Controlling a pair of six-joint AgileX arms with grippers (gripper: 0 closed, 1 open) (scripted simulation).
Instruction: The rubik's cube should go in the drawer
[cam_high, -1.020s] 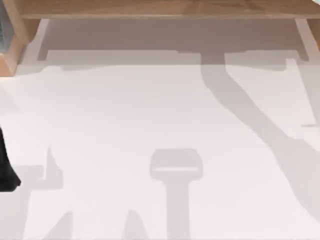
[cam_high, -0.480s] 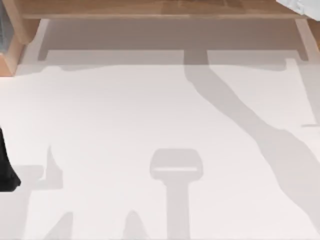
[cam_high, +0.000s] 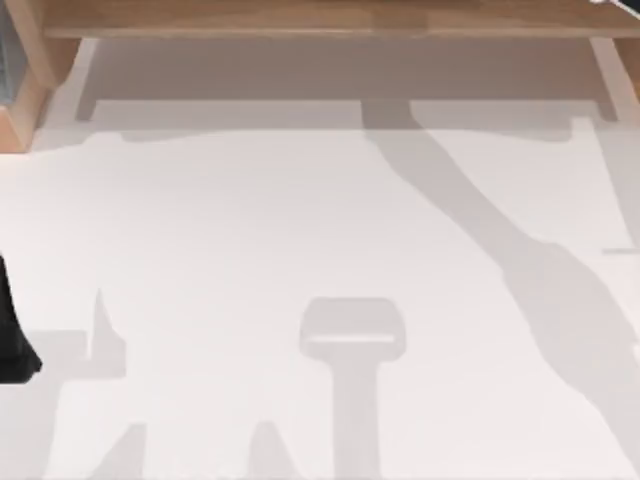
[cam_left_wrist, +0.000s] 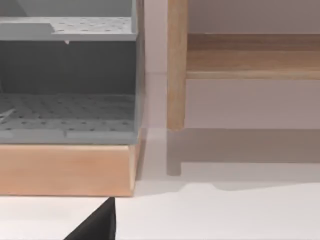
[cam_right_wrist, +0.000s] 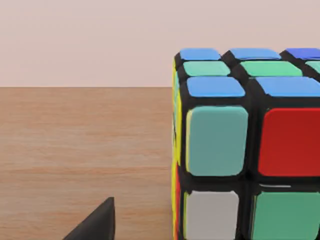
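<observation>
Rubik's cube (cam_right_wrist: 247, 145) sits on a wooden surface (cam_right_wrist: 85, 150) right in front of the right wrist camera, upright, blue and green tiles on top, teal, red, white, green on the near face; one dark right fingertip (cam_right_wrist: 95, 222) pokes in beside it, apart from the cube; can't tell finger spread on the right gripper; left arm (cam_high: 12, 335) parked at the table's (cam_high: 300, 230) left edge; its wrist view faces a grey perforated drawer (cam_left_wrist: 67, 107) in a wooden cabinet (cam_left_wrist: 65, 170) at the table's far-left corner; left finger spread also unclear.
</observation>
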